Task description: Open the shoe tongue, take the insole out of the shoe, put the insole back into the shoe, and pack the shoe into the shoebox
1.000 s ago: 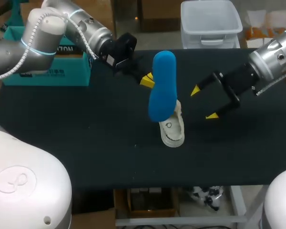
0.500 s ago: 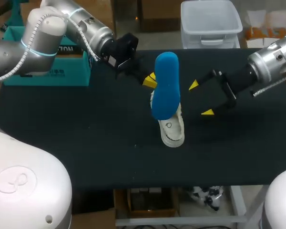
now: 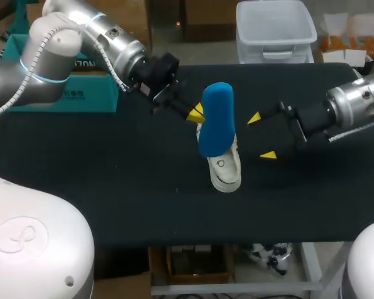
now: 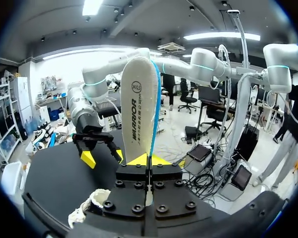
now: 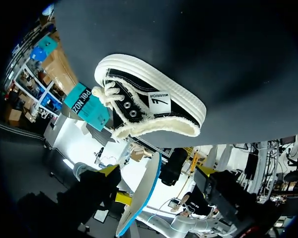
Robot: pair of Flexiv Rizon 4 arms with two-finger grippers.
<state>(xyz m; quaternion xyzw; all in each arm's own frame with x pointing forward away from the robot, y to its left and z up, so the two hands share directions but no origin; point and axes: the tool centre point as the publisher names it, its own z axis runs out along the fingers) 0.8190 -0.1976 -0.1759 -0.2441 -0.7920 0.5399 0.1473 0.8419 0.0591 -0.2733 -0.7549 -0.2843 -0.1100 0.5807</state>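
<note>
The flat blue foam insole (image 3: 216, 119) stands on end over the back of the black canvas shoe with the white rubber sole (image 3: 225, 169), which lies near the middle of the black table (image 3: 112, 187). The left gripper (image 3: 195, 113) pinches the insole by one long edge. Its fingers are nearly closed on that thin sheet, so I judge the insole could swivel or slip as it is steered down. It could also catch on the collar or tongue and fold. The right gripper (image 3: 262, 136) hangs just beside the shoe with its fingers spread wide, touching nothing. The unsteadied shoe may therefore skid if the insole pushes it. The teal cardboard box (image 3: 93, 93), presumably the shoebox, sits well apart at the table's far left. Only the left wrist view shows both yellow tips pressing the insole from its white and blue sides. The head and right wrist views show the shoe's open, cream-lined mouth. Whether the insole's lower end touches the shoe I cannot tell.
</note>
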